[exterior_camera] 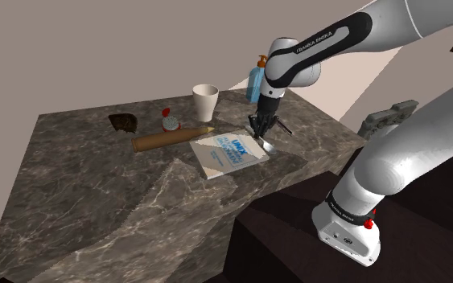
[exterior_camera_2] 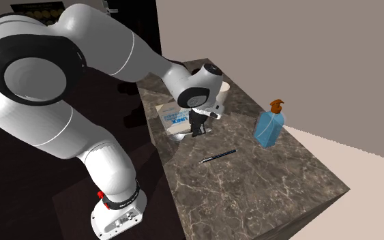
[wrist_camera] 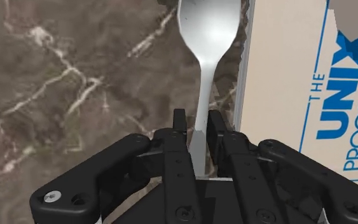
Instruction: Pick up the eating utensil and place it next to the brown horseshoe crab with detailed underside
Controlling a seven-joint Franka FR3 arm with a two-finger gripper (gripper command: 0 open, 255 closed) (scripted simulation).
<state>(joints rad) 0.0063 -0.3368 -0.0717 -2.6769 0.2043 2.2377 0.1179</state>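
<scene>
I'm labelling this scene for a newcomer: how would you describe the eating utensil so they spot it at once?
On the dark marble table, find the white book with blue lettering. Right beside it the black gripper clasps a spoon by its handle. It is shiny and silver-grey with a rounded bowl, unlike the thin black pen nearby.

The bench (exterior_camera: 96,217) is dark brown marble veined with pale streaks. The spoon (wrist_camera: 208,32) is silver-grey, the pincer (wrist_camera: 198,119) black. The book (exterior_camera: 228,153) is white with blue lettering; the bottle (exterior_camera_2: 267,129) is blue with a brown pump.
</scene>
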